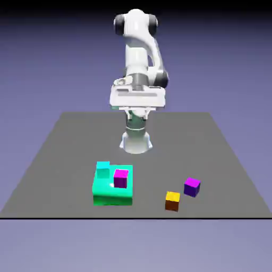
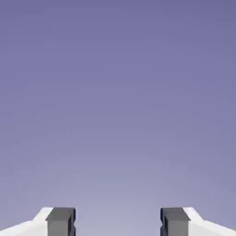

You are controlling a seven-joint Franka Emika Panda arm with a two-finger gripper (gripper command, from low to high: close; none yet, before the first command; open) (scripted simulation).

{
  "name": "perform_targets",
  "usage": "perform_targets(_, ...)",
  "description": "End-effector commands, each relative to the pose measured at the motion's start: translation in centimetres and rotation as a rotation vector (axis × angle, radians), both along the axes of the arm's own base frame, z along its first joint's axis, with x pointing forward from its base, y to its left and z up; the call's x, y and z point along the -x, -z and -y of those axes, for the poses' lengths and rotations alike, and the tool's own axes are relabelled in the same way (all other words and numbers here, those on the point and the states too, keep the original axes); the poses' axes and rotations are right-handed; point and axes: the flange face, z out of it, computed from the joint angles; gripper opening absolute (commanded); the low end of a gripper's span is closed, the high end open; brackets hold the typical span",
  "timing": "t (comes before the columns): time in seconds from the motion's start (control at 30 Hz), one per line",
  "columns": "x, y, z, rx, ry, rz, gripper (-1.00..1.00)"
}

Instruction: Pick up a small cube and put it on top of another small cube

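While the gripper (image 2: 118, 221) hangs spread and empty, four small cubes show: cyan (image 1: 103, 169) and magenta (image 1: 120, 178) atop the green block (image 1: 111, 194); purple (image 1: 192, 186) and orange (image 1: 172, 200) right of it.

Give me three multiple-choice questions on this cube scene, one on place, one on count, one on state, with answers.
1. Where does the magenta cube sit?
A. on the green block
B. beside the robot's base
C. on the orange cube

2. How many small cubes lie directly on the table?
A. none
B. two
C. four

3. How do the gripper's jaws stand?
A. shut on a cube
B. open, nothing between them
C. shut, empty

Answers: 1 A, it rests on the block's top beside the cyan cube. 2 B, only the orange and purple ones. 3 B, the hand view shows a wide gap and only backdrop.
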Motion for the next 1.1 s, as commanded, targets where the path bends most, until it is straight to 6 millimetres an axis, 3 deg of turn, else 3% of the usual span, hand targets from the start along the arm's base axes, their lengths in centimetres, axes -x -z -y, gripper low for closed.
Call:
perform_targets(0.0, -0.6, 0.9, -0.8, -0.015, 0.015, -0.034, 0.00)
perform_targets(0.23, -3.4, 7.7, -6.4, -0.111, 0.136, -0.276, 0.00)
perform_targets(0.43, -4.2, 14.1, -11.7, -0.174, 0.261, -0.482, 0.00)
perform_targets(0.6, -3.6, 19.2, -16.2, -0.213, 0.378, -0.649, 0.00)
perform_targets(0.8, -1.6, 24.6, -21.8, -0.242, 0.531, -0.844, 0.00)
perform_targets(1.0, -0.8, 32.0, -22.7, -0.243, 0.546, -0.863, 0.00)
perform_targets(1.03, -0.8, 32.0, -22.7, -0.243, 0.546, -0.863, -1.00)
perform_targets(1.07, -0.8, 32.0, -22.7, -0.243, 0.546, -0.863, -1.00)
